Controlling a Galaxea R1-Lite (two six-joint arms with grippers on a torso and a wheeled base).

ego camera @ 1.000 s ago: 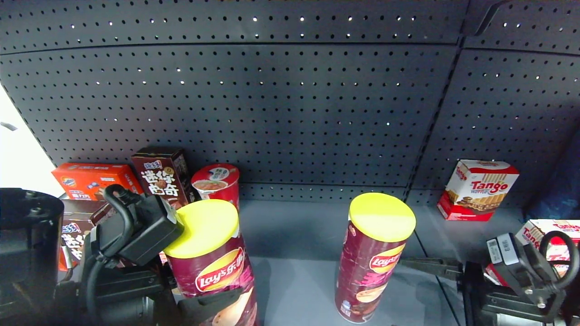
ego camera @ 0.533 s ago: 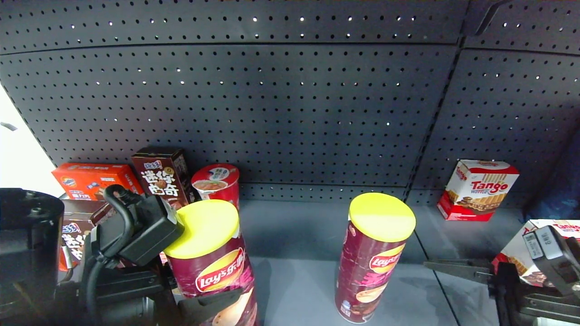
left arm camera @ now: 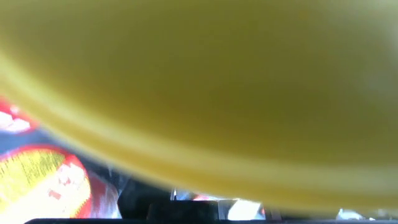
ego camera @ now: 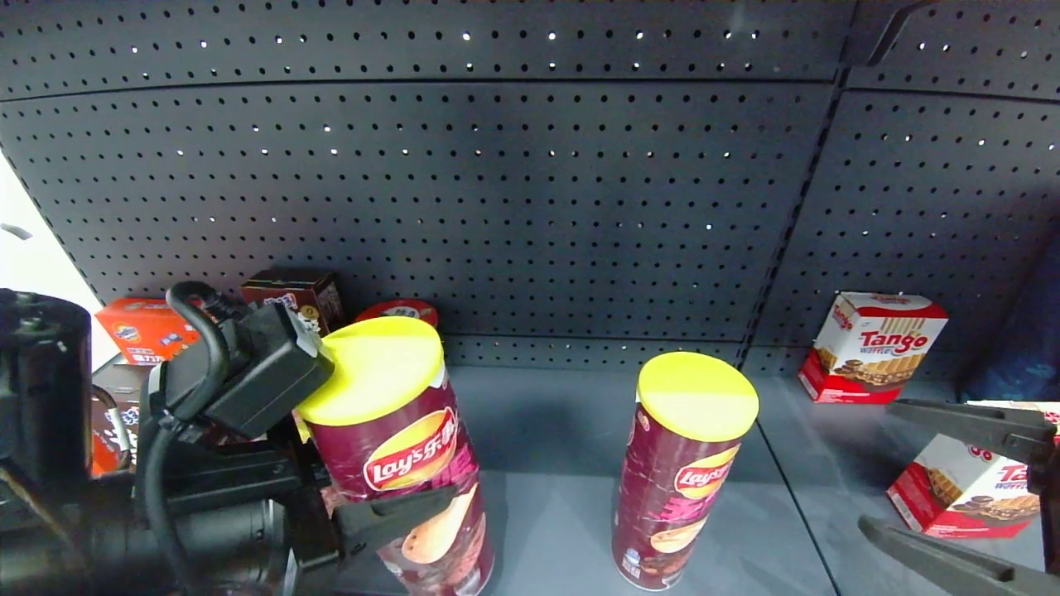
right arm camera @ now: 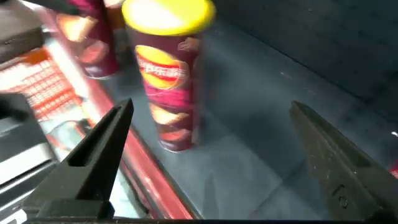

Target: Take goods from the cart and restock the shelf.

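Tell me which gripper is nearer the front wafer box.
Right. The right gripper is open right beside the front wafer box. The left gripper, shut on the held can, is far across the shelf, past the standing can.

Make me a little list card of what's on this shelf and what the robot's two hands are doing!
left hand: left gripper shut on the held chips can, which tilts
right hand: right gripper open, empty, low on the right
middle of shelf: standing chips can, upright, yellow lid, nothing touching it
right side: back wafer box near the pegboard; front wafer box beside the right gripper
back left: brown box, red cup
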